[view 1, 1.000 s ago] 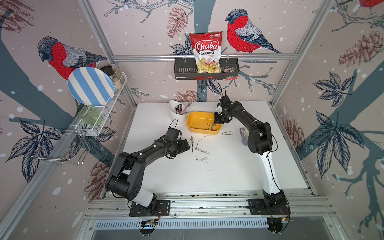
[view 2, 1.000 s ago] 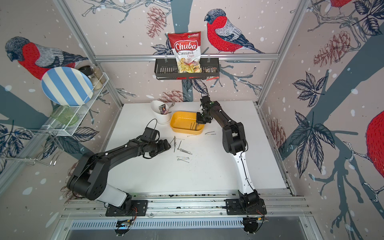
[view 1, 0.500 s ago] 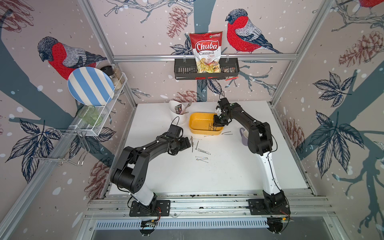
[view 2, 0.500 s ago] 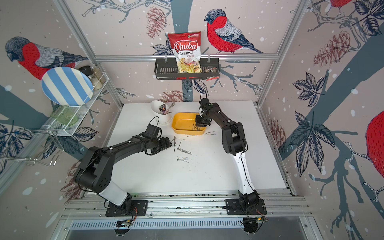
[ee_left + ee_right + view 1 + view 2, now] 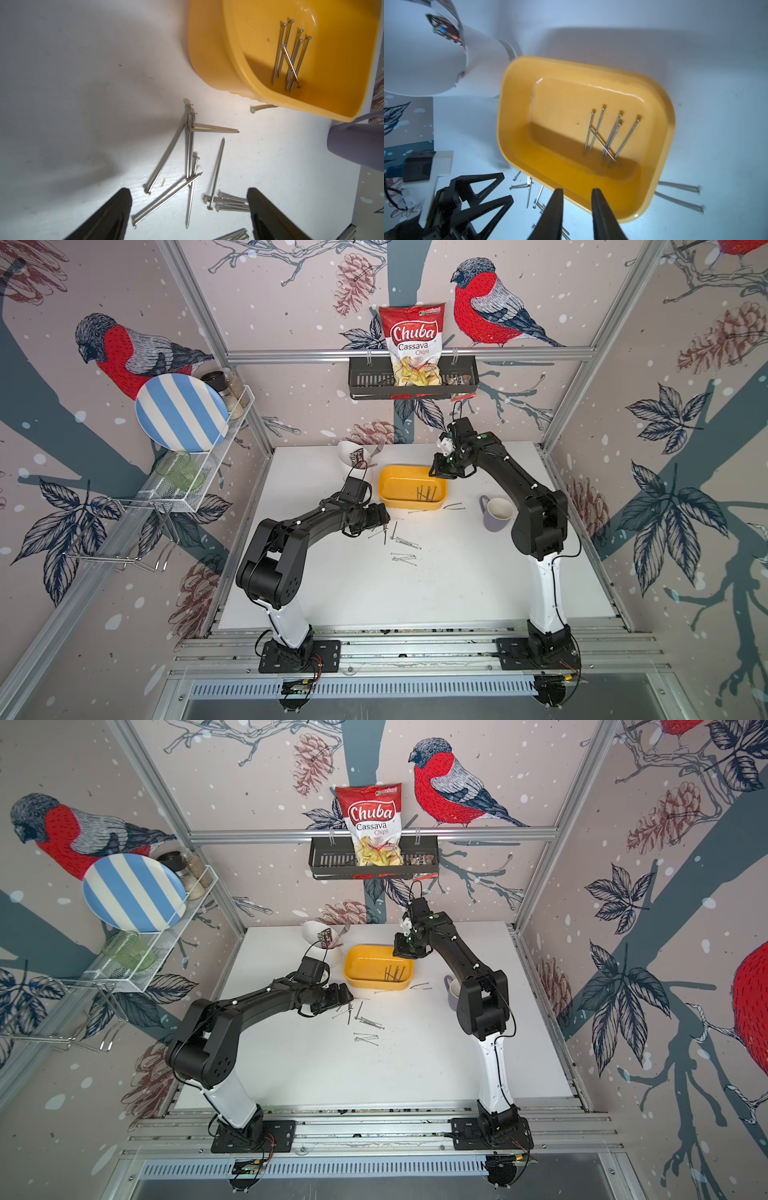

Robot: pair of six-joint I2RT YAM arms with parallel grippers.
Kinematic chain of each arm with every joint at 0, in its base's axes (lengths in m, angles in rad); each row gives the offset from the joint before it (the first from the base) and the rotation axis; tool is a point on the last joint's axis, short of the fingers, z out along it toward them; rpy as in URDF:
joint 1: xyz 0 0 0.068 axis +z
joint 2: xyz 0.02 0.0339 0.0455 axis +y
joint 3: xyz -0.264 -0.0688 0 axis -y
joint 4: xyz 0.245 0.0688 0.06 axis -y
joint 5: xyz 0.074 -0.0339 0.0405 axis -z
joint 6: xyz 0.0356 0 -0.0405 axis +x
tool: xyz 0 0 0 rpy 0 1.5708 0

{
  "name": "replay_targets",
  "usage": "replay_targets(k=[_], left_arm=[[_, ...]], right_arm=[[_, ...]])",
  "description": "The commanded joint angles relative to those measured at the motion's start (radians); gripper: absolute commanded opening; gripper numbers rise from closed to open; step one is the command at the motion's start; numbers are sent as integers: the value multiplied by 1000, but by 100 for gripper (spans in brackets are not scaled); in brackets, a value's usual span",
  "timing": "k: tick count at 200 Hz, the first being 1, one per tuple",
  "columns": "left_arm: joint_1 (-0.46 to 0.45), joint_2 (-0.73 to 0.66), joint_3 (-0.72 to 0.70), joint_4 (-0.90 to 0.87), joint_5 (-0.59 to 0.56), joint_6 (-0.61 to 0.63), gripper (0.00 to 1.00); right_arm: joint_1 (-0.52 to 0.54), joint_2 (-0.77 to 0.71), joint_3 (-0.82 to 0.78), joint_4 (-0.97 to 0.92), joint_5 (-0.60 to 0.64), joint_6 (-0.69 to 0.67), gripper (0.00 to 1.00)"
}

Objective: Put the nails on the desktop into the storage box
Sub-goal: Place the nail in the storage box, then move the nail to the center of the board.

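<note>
The yellow storage box (image 5: 395,489) (image 5: 361,973) stands at the back middle of the white desktop (image 5: 457,580), with several nails (image 5: 608,135) lying inside it. Several more nails (image 5: 399,539) (image 5: 191,145) are scattered in front of the box, and two (image 5: 454,506) lie beside its right end. My left gripper (image 5: 380,522) (image 5: 188,193) is open and low over the scattered nails, with some of them between its fingers. My right gripper (image 5: 440,472) (image 5: 576,190) hovers above the box's right end, its jaws a little apart and empty.
A white cutlery cup (image 5: 353,454) stands just left of the box at the back. A lilac mug (image 5: 496,513) sits to the box's right, close to the right arm. A black basket (image 5: 365,377) with a chips bag hangs on the back wall.
The right gripper's jaws have parted above the box. The left arm has reached a little further forward, keeping its open gripper over the scattered nails.
</note>
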State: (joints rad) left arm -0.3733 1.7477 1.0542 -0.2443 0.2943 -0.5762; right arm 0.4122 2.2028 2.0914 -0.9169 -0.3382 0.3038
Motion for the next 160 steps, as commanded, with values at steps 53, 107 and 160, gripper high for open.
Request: replay_targets(k=[53, 107, 160], left_arm=[[-143, 18, 184, -108, -45, 240, 89], [-171, 117, 232, -76, -37, 416, 85], [-200, 210, 315, -62, -63, 480, 82]], right_arm=[[-55, -39, -37, 101, -163, 37, 28], [-16, -211, -93, 50, -29, -5, 29], [-21, -392, -267, 176, 25, 8, 32]])
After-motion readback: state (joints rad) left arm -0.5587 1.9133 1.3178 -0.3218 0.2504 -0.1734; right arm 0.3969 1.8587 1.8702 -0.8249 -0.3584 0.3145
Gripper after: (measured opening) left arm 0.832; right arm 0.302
